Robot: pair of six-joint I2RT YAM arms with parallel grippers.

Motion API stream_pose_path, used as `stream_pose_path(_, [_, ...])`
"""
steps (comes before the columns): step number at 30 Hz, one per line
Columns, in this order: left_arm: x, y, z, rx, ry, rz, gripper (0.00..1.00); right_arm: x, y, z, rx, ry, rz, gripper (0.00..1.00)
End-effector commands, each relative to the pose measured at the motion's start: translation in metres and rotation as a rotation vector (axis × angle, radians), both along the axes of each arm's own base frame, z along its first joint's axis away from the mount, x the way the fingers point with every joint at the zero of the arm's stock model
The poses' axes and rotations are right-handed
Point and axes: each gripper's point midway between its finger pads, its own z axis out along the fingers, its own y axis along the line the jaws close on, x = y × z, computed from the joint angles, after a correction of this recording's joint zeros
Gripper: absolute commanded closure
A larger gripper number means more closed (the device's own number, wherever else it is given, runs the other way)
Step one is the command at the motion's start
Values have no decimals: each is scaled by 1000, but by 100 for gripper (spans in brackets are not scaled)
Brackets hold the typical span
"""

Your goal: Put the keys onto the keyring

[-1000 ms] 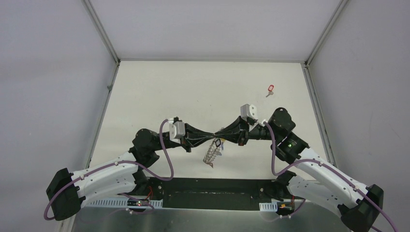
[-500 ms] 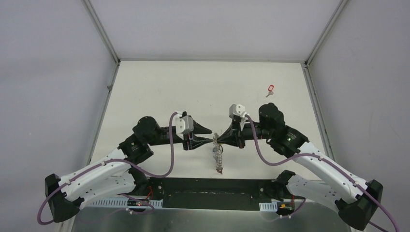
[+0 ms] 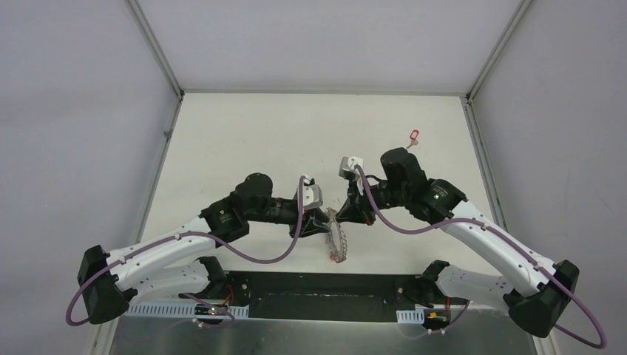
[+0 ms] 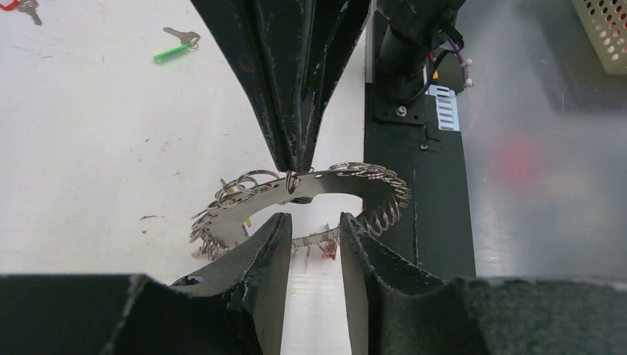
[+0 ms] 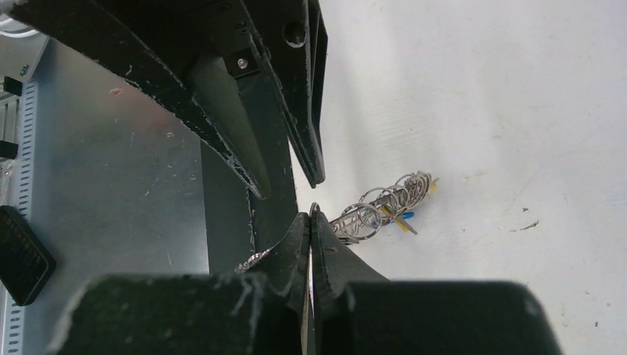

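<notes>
Hanging from the right gripper [image 3: 330, 217], the keyring [image 3: 338, 240] sits just below centre of the top view, between the two arms. It runs down toward the black base plate [image 3: 325, 296]. Cannot tell whether its low end touches the table [image 3: 296, 133].

- Left wrist view: the keyring [image 4: 333, 181] lies mid-frame as a broad silver-grey band fringed with small silver rings. The right gripper [image 4: 293, 168] comes down from the top edge. Its jaws are pressed together on the ring's far rim, among the small rings.
- Same view: the left gripper [image 4: 314, 225] rises from the bottom edge, jaws apart. The ring's near rim shows through the gap. No grip is seen there.
- Right wrist view: the keyring [image 5: 381, 201] appears edge-on, right of centre, and a yellow tag [image 5: 398, 220] and a blue tag [image 5: 406, 215] hang among its rings. The right gripper [image 5: 310, 216] is pinched together at lower centre. The left gripper [image 5: 288, 186] reaches in from the top edge, tips spread.

Loose keys:
- red key [image 3: 413, 136], upper right of the top view, well apart from both arms. It also shows at the top left corner of the left wrist view [image 4: 9, 4].
- green key [image 4: 176, 50], upper left of the left wrist view, lying flat on the table.
</notes>
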Motion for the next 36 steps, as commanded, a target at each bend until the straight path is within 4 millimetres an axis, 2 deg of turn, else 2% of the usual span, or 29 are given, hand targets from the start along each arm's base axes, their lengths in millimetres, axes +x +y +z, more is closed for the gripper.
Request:
stream_pose_path(1, [-2, -10, 24, -68, -47, -11, 69, 1, 5, 29, 71, -53, 15, 100])
stream_pose_path(13, [5, -23, 24, -74, -58, 34, 69, -3, 10, 42, 129, -49, 38, 100])
stream_pose_path(26, [16, -14, 29, -82, -77, 125, 67, -6, 12, 45, 151, -49, 60, 100])
stream_pose_path(29, [6, -14, 37, -117, -103, 67, 72, -6, 12, 44, 152, -48, 61, 100])
stream_pose_path(34, [-5, -19, 42, -142, -115, -6, 96, -5, 13, 45, 157, -50, 55, 100])
stream_pose_path(36, [-7, -21, 43, -143, -115, -26, 100, -4, 13, 46, 157, -54, 48, 100])
